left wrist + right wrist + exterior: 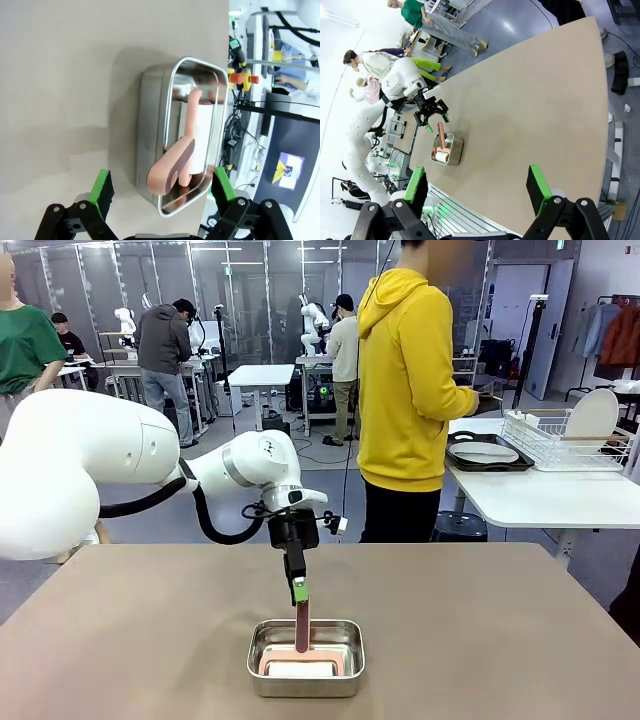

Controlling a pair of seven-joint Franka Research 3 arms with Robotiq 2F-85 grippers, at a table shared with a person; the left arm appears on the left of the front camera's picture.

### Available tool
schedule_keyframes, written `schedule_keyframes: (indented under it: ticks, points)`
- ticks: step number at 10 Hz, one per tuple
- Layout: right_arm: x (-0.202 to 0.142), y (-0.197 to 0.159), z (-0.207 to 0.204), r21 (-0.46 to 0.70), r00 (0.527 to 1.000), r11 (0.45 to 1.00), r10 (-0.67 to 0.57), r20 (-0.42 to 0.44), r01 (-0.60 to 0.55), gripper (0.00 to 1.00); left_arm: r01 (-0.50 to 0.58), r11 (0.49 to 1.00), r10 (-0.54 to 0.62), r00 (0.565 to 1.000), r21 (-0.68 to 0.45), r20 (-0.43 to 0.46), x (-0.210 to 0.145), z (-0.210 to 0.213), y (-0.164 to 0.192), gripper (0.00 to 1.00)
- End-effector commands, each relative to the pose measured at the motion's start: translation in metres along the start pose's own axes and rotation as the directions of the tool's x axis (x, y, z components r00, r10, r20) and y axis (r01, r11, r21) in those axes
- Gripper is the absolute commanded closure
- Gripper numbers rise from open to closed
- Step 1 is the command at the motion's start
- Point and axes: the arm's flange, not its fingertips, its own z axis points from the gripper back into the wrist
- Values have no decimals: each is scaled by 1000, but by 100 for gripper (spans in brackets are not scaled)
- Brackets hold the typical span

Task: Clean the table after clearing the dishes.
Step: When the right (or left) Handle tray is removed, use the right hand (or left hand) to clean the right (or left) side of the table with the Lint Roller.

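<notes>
1 pan holds 1 roller — on 1 table.

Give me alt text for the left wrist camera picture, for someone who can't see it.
The left gripper, open, hangs over a steel pan on the brown table, its green pads flanking the pink handle of a white roller resting in the pan.

A shiny rectangular steel pan holds 1 roller with a pink handle and white head; the head lies flat inside and the handle rises out. Farther off, a person in a yellow hoodie stands beside a small white table bearing 1 white wire rack.
</notes>
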Motion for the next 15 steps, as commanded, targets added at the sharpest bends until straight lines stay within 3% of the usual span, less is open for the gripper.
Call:
schedule_keyframes:
  ticks: [1,7,8,9,10,11,12,13,14,15]
  points:
    - [-1,1,-1,10,1000,1000,15,9,-15,0,52,997,-52,999,-59,-3,8,6,4,0]
    - [-1,1,-1,10,1000,1000,15,9,-15,0,65,991,-73,995,-119,-63,24,5,-4,0]
    - [-1,1,-1,10,1000,1000,15,9,-15,0,77,989,-87,993,-124,-75,26,4,-6,20]
    - [-1,1,-1,10,1000,1000,15,9,-15,0,76,989,-86,993,-126,-76,27,3,-7,22]
    - [-1,1,-1,10,1000,1000,15,9,-15,0,49,992,-61,993,-120,-100,26,2,-8,44]
    - [-1,1,-1,10,1000,1000,15,9,-15,0,33,992,-47,992,-124,-114,25,1,-8,49]
    - [-1,1,-1,10,1000,1000,15,9,-15,0,28,991,-44,992,-128,-119,25,0,-8,71]
    - [-1,1,-1,10,1000,1000,15,9,-15,0,23,991,-39,991,-129,-128,26,-1,-7,77]
    - [-1,1,-1,10,1000,1000,15,9,-15,0,-4,994,-14,987,-112,-159,25,-1,-7,100]
    - [-1,1,-1,10,1000,1000,15,9,-15,0,-8,994,-9,987,-109,-159,24,-1,-7,76]
